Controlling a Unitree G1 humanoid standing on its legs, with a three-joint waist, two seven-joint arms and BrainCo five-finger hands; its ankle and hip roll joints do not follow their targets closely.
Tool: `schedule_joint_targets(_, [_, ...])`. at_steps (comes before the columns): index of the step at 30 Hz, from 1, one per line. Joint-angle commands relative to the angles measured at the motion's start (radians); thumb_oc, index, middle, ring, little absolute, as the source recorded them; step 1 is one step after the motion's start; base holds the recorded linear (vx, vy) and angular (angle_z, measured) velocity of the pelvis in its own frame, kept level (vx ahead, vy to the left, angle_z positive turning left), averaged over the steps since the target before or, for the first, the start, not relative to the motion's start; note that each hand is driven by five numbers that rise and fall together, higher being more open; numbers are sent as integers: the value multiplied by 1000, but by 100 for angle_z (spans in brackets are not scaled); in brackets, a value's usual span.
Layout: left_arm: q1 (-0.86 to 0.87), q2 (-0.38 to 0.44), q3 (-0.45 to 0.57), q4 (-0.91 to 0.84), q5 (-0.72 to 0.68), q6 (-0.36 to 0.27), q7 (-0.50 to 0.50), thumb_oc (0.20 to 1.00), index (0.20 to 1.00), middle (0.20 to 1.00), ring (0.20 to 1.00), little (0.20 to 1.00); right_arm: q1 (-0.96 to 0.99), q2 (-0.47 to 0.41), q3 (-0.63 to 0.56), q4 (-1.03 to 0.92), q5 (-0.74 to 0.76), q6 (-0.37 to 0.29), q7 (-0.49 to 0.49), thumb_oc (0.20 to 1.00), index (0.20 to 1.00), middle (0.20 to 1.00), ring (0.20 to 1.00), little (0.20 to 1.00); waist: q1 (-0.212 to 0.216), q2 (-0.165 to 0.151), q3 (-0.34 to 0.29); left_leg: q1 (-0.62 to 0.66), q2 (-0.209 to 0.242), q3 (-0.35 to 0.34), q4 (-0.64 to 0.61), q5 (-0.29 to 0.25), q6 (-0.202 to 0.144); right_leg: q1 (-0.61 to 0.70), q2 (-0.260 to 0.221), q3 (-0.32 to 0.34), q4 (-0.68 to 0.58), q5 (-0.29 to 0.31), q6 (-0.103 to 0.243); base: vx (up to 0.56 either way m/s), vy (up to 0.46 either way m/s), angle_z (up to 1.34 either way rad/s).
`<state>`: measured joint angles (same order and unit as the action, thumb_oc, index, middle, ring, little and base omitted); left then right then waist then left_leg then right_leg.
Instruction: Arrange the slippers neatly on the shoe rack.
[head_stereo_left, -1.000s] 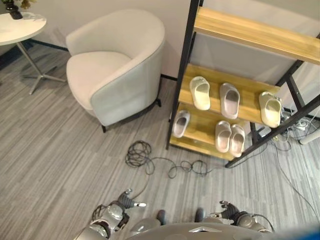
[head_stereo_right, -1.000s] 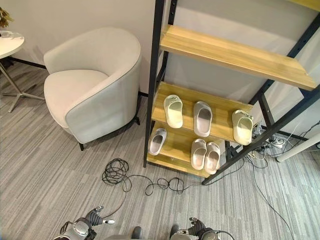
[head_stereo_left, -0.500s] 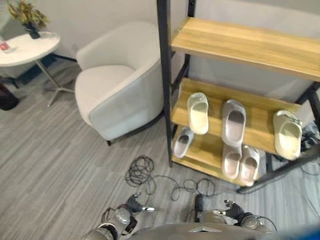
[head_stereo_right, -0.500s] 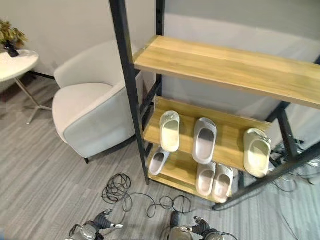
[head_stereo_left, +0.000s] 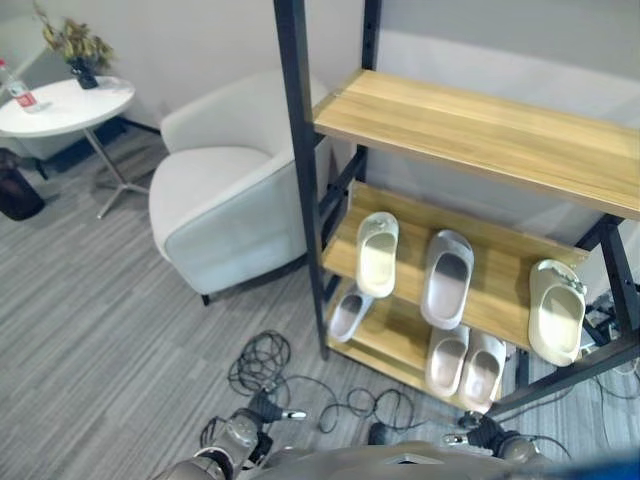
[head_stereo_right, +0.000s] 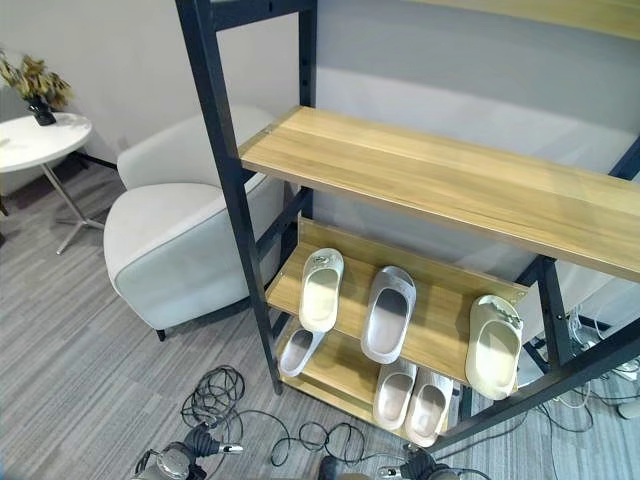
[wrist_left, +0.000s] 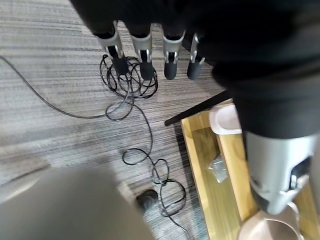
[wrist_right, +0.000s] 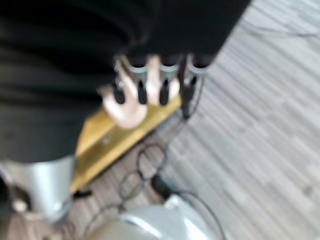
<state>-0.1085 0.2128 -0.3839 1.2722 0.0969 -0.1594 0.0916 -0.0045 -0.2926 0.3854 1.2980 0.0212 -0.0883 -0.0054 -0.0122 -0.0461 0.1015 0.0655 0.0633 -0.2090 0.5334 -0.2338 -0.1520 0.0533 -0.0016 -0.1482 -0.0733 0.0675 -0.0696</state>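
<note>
1. Low at the bottom left of the left eye view, the left hand (head_stereo_left: 262, 412) hangs with its fingers (wrist_left: 142, 50) straight and relaxed, holding nothing, above grey plank flooring (head_stereo_left: 90, 320).
2. Similarly, the right hand (head_stereo_left: 478, 435) sits at the bottom right edge of that view; its fingers (wrist_right: 162, 85) hang loosely straight and empty.
3. Just past the hands, the shoe rack (head_stereo_left: 297, 170) of black posts and wooden shelves fills the right half of the frame.
4. On its middle shelf lie a cream slipper (head_stereo_left: 377, 252) at left, a grey slipper (head_stereo_left: 447, 278) beside it, and another cream slipper (head_stereo_left: 557, 311) apart at the right end.
5. On the bottom shelf, a single grey slipper (head_stereo_left: 349, 313) lies at left and a side-by-side grey pair (head_stereo_left: 467, 364) at right.
6. Left of the rack stands a pale armchair (head_stereo_left: 215, 195), and a round white side table (head_stereo_left: 65, 105) occupies the upper left corner.
</note>
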Motion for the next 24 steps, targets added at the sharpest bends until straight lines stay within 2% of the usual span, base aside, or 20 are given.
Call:
schedule_joint_targets(1, [-14, 7, -30, -65, -54, -19, 14, 1000, 1000, 1000, 1000, 1000, 30, -19, -39, 13, 75, -2, -6, 1000, 1000, 1000, 1000, 1000, -19, 9, 26, -61, 30, 62, -317, 159, 49, -17, -43, 53, 127, -144, 127, 28, 64, 21])
schedule_joint_targets(3, [-23, 6, -42, -60, -55, -20, 22, 1000, 1000, 1000, 1000, 1000, 25, -15, -51, 14, 95, 0, -13, 1000, 1000, 1000, 1000, 1000, -14, 15, 46, -106, 27, 48, -389, 214, 47, -12, -33, 71, 143, -160, 128, 25, 65, 5])
schedule_joint_targets(7, [-16, 5, -36, -43, -61, -15, 25, 1000, 1000, 1000, 1000, 1000, 38, -7, -62, 18, 111, -2, -11, 1000, 1000, 1000, 1000, 1000, -12, 28, 46, -96, 26, 54, -461, 240, 50, 1, -22, 101, 153, -166, 134, 51, 82, -34])
schedule_joint_targets(14, [3, 34, -28, -18, -13, -7, 25, 1000, 1000, 1000, 1000, 1000, 0, -19, -22, -34, 31, -16, -49, 1000, 1000, 1000, 1000, 1000, -6, 24, 11, -40, -2, 104, -497, 226, 77, 28, -75, 124, 132, -142, 167, 77, 112, -33])
schedule_joint_targets(19, [6, 46, -22, -18, -4, -13, 27, 1000, 1000, 1000, 1000, 1000, -53, -38, -28, -97, 46, -39, -64, 1000, 1000, 1000, 1000, 1000, -1, 23, 7, -31, -16, 134, -480, 204, 91, 30, -94, 138, 127, -132, 183, 22, 71, -12])
schedule_joint_targets(22, [7, 51, -19, -31, 4, -17, 31, 1000, 1000, 1000, 1000, 1000, -69, -37, 23, -155, -27, -54, -78, 1000, 1000, 1000, 1000, 1000, 3, 21, 0, -36, -25, 143, -475, 200, 99, 22, -103, 143, 124, -123, 191, 3, 78, -16])
schedule_joint_targets(23, [28, 63, 0, -53, 3, -21, 30, 1000, 1000, 1000, 1000, 1000, 47, -89, 15, -435, 31, -98, -1, 1000, 1000, 1000, 1000, 1000, -7, 21, 2, -32, -24, 153, -478, 200, 100, 19, -104, 152, 126, -121, 196, -41, 76, -17])
schedule_joint_targets(24, [63, 70, 14, -100, 9, -38, 21, 1000, 1000, 1000, 1000, 1000, 110, -142, 22, -671, -55, -148, -44, 1000, 1000, 1000, 1000, 1000, -18, 19, 4, -33, -23, 165, -478, 200, 103, 7, -107, 161, 130, -117, 203, -15, 57, -2])
